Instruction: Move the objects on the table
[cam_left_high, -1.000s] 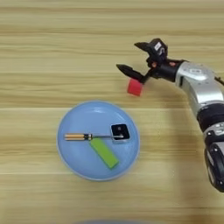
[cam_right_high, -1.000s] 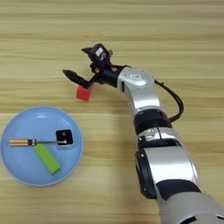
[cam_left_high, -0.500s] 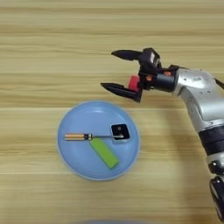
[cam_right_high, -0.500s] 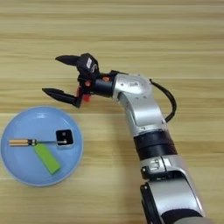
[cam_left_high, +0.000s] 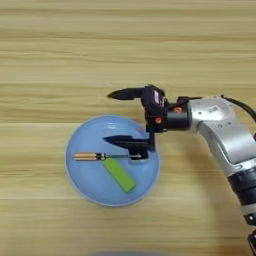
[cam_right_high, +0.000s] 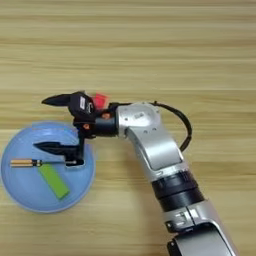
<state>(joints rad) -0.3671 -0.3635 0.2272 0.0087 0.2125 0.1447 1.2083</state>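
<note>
Left eye view, lower centre: your bar (cam_left_high: 119, 173) and screwdriver (cam_left_high: 92, 156) lie on the plate (cam_left_high: 82, 180). Your pincer (cam_left_high: 120, 117) gapes wide above them, likely reaching in. Behind, the red cube (cam_right_high: 100, 100) sits on the tabletop (cam_left_high: 50, 50).

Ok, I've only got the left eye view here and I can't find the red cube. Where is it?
Observer: The right eye view shows it. The red cube sits on the table, tight behind the gripper body and outside the plate.
Operator: Is it between the fingers?
Observer: No. It's on the wrist side. The fingers are spread open and point away from it, with the lower one over the plate.
</note>
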